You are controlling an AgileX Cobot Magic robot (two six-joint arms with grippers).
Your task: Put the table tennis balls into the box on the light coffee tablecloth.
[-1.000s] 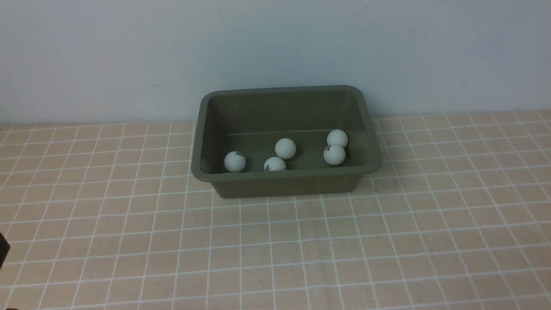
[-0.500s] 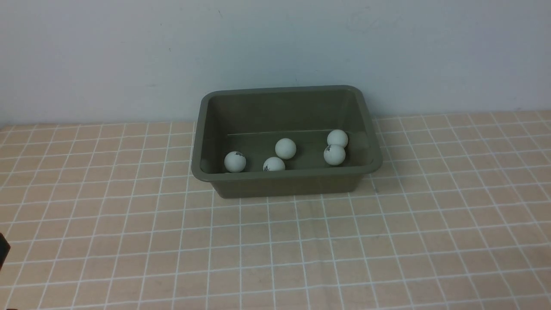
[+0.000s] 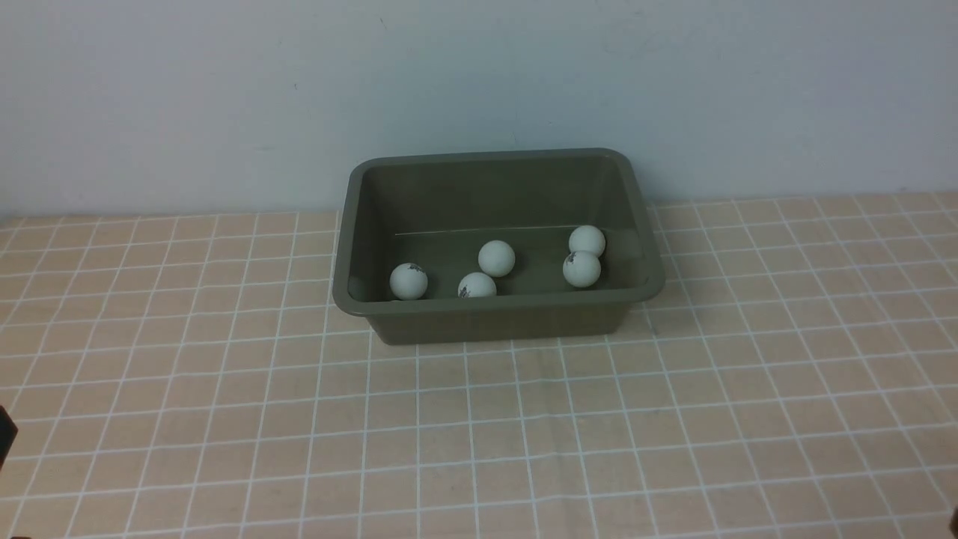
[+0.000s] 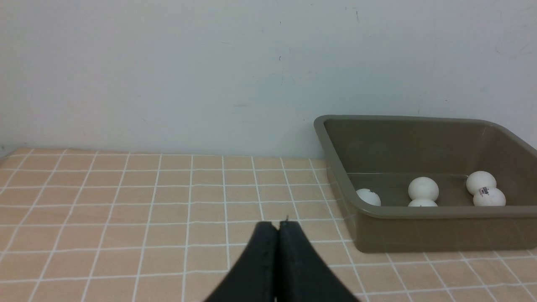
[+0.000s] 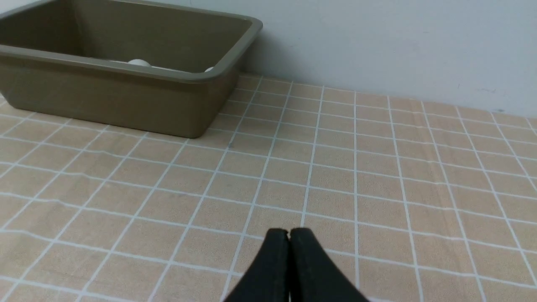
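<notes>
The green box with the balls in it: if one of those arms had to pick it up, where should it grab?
Probably the flared rim of the box, on the near long wall, coming down from above. The rim juts out like a lip, so jaws could straddle that thin wall; the body looks too wide to span. The balls lie loose inside, so lift level.

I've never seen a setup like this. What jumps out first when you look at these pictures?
The olive-green box stands out, sitting at the far edge of the checked peach tablecloth against a pale wall. Five white balls lie on its floor, two touching at the right end. Both black claws, left claw and right claw, are pinched shut, holding nothing.
</notes>
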